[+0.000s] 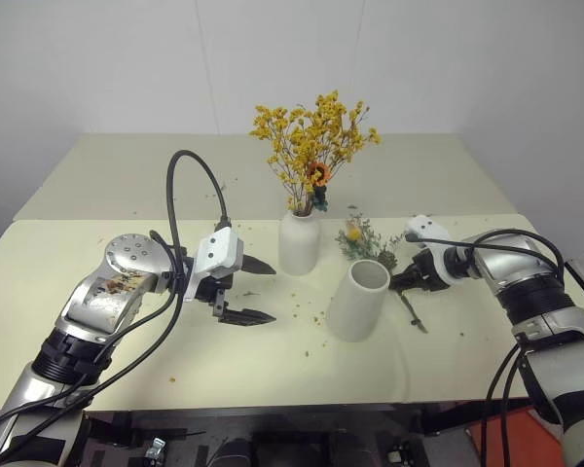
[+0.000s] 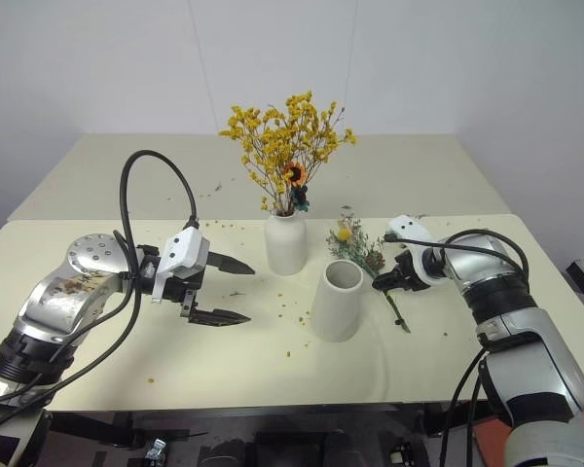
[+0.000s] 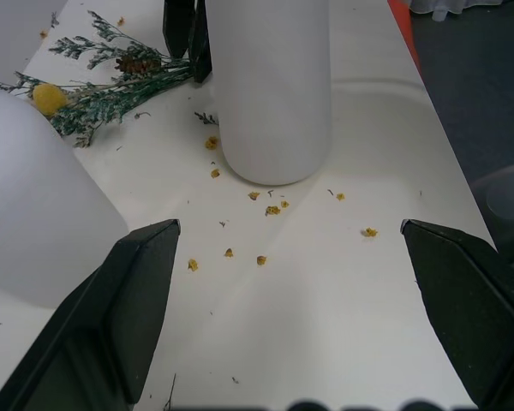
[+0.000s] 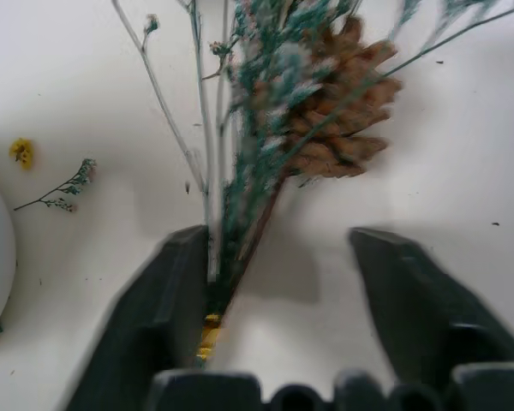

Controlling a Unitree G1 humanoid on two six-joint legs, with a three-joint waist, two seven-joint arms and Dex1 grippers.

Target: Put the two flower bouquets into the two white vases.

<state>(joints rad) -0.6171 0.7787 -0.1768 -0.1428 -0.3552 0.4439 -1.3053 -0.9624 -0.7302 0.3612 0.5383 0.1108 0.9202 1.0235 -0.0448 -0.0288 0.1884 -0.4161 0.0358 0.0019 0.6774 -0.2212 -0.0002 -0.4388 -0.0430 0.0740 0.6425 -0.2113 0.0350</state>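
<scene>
Yellow-orange dried blossom bunch [image 1: 311, 146] stands in the bottle-shaped matte white vase [image 1: 299, 243]. Beside it, the wide white cylinder vase [image 1: 358, 300] is empty; left gripper [image 1: 248, 290] hovers open. Right gripper [image 4: 278, 300] straddles, unclosed, the grey-green feathery sprig bunch [image 4: 265, 163] lying behind that cylinder.

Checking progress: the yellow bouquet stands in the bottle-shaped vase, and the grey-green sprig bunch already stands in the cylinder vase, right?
Not quite. The yellow bouquet does stand in the bottle-shaped vase, but the grey-green sprig bunch lies on the table beside the cylinder vase, as the left eye view shows.
</scene>
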